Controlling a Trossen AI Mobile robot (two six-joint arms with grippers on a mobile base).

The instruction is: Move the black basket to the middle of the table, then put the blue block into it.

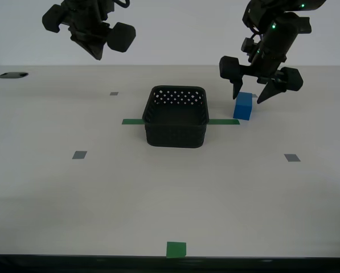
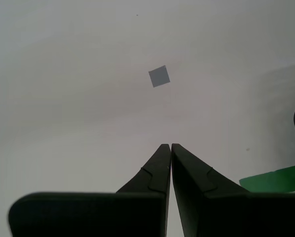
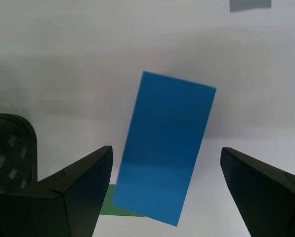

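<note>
Nearest the lens in the first wrist view, the blue block [image 3: 164, 148] fills the gap between two spread black fingers [image 3: 83, 177], with clear table showing on both sides of it. You have my first gripper [image 1: 255, 92] open wide and poised just above the block [image 1: 243, 106], straddling it but touching nothing.

Outward from there, the block stands on the table [image 1: 101, 193] just beside the black basket [image 1: 176, 116], on the exterior view's right, apart from its wall. A green tape strip [image 1: 223, 121] runs under the basket and emerges next to the block. The basket sits upright astride that strip, roughly central on the tabletop, so I judge the first step complete. It looks empty.

My second gripper [image 2: 170, 146] has its fingers pressed together, holding nothing, raised over bare table with a grey tape square [image 2: 159, 76] beneath it. It hangs high at the exterior view's left, well clear of the work.

Step in hand, as I judge it: acquiring the block. You need a straight descent until the fingers flank its side faces, then a closing squeeze. The block sits skewed against the finger line in the wrist view, so a small wrist rotation first would give flatter contact. Mind the basket wall close by on the lift and carry.
</note>
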